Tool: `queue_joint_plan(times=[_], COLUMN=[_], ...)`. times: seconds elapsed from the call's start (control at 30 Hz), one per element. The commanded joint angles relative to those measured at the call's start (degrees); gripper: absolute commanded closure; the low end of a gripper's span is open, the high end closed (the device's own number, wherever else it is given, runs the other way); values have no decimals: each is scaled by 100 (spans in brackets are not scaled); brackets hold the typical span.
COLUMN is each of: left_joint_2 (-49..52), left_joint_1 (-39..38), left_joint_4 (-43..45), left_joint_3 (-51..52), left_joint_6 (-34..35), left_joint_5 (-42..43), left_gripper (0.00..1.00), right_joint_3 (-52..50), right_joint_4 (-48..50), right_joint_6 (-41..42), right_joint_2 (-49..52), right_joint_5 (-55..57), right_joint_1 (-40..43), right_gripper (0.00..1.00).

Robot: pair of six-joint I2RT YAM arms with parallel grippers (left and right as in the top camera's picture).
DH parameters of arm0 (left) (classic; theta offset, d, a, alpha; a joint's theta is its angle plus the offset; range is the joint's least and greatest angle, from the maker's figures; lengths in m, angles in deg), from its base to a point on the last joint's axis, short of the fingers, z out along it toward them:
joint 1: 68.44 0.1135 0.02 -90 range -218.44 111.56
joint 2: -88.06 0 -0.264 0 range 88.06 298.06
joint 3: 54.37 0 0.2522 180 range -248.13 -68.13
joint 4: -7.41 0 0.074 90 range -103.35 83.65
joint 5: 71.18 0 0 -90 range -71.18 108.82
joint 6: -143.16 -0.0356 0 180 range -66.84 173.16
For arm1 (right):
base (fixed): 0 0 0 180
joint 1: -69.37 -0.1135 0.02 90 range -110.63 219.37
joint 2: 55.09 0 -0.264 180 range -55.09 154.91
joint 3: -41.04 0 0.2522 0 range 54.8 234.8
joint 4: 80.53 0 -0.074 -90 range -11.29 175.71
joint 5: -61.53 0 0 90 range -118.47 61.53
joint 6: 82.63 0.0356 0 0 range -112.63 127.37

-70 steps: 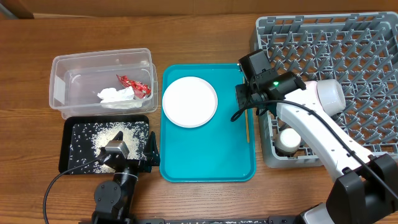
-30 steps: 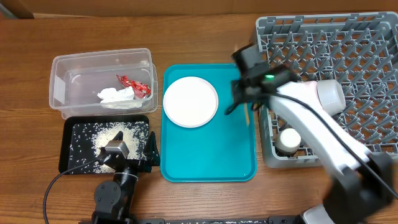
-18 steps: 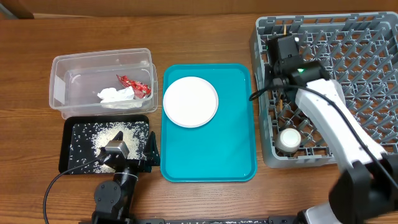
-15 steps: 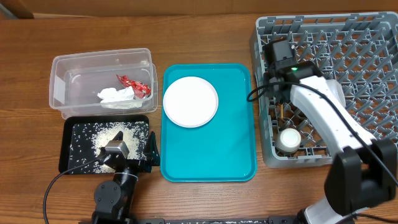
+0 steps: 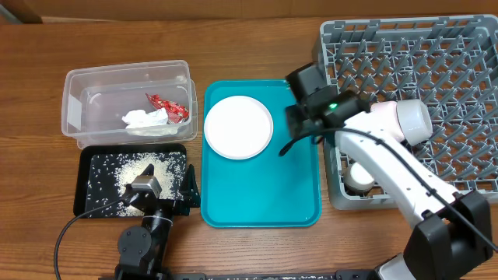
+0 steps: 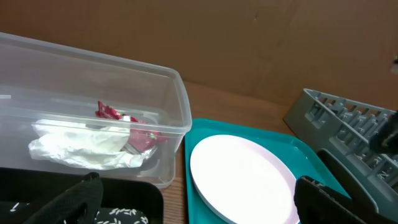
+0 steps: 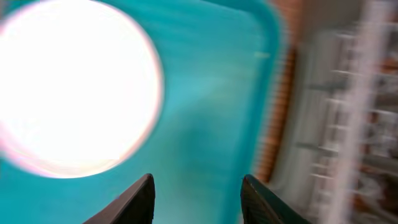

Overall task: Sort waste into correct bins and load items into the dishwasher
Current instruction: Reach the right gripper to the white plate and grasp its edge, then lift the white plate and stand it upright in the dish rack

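Right gripper (image 7: 198, 183) hangs spread and empty over teal tray (image 5: 261, 194) mid-frame, beside white plate (image 5: 238, 127), probably to carry it to grey rack (image 5: 436, 70); left gripper (image 6: 198, 190) idles spread at lower left.

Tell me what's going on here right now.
The right gripper hangs open and empty over the teal tray, beside the round white plate on it. The left gripper rests open by the flat black tray of white rice grains. The red crinkled wrapper and crumpled white napkin lie in the clear plastic tub. A small white cup sits in the grey dish rack.
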Motion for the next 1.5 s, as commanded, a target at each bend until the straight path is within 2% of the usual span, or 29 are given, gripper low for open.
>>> queue_joint_plan(times=[0.0, 0.13, 0.37, 0.4, 0.47, 0.5, 0.53, 0.67, 0.8, 0.9, 1.1, 1.27, 1.47], left_joint_2=[-55, -55, -55, -55, -55, -55, -55, -55, -55, -55, -55, -55, -55], left_joint_1=[31, 31, 31, 31, 31, 31, 31, 31, 31, 31, 31, 31, 31], left_joint_4=[4, 7, 7, 7, 4, 4, 4, 4, 4, 7, 7, 7, 4], left_joint_3=[22, 22, 22, 22, 22, 22, 22, 22, 22, 22, 22, 22, 22], left_joint_6=[61, 61, 61, 61, 61, 61, 61, 61, 61, 61, 61, 61, 61], left_joint_5=[61, 63, 63, 61, 61, 63, 63, 61, 63, 61, 63, 61, 63], left_gripper=[0, 0, 0, 0, 0, 0, 0, 0, 0, 0, 0, 0, 0], right_joint_3=[118, 118, 118, 118, 118, 118, 120, 136, 136, 136, 136, 136, 136], right_joint_4=[157, 557, 946, 966, 979, 962, 953, 789, 496, 426, 684, 1189, 1510], right_joint_6=[557, 964, 2039, 2118, 2120, 2120, 2118, 2116, 2065, 1794, 931, 66, -195], right_joint_2=[203, 846, 2017, 2133, 2253, 2258, 2258, 1941, 1106, 181, -1351, -1690, -1362], right_joint_5=[-496, -494, -592, -719, -916, -984, -1005, -922, -177, 708, 3436, 4955, 5132], right_joint_1=[-181, -236, -197, -197, -197, -197, -197, -179, -98, 11, 260, 791, 1648], right_gripper=[51, 48, 49, 56, 78, 94, 96, 96, 96, 96, 96, 96, 96])
